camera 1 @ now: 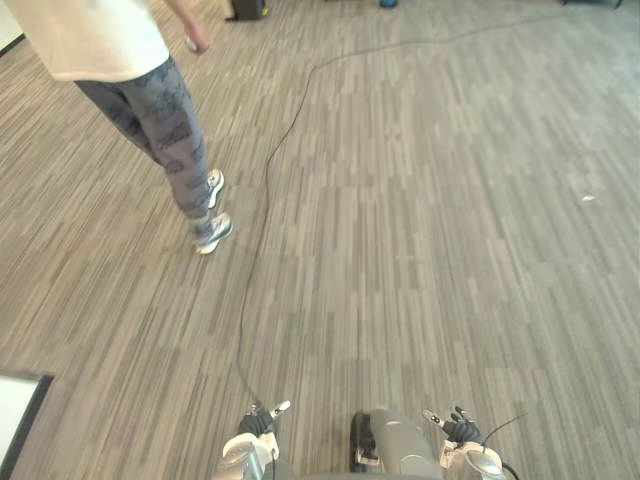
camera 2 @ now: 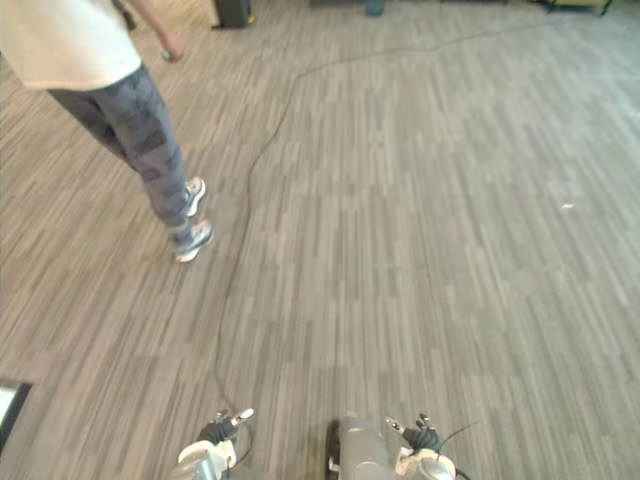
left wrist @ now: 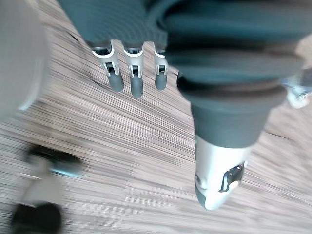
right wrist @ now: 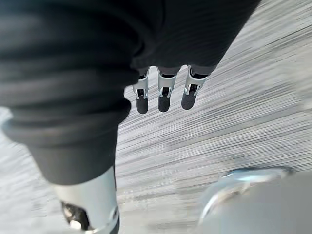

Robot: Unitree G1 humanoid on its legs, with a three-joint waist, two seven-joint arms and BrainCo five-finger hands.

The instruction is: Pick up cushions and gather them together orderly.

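I see no cushion on the striped grey carpet ahead. My left hand (camera 1: 258, 424) hangs low at the bottom edge of the eye views, and my right hand (camera 1: 458, 430) hangs beside it at the same height. In the left wrist view the left hand's fingers (left wrist: 131, 73) point down at the bare carpet, relaxed and holding nothing. The right hand's fingers (right wrist: 164, 95) likewise hang straight over the carpet with nothing in them.
A person (camera 1: 150, 100) in a white top and patterned grey trousers stands at the upper left. A flat white thing with a dark edge (camera 1: 15, 412) lies at the lower left corner. A dark object (camera 1: 246, 9) stands far back. A small white speck (camera 1: 588, 198) lies at the right.
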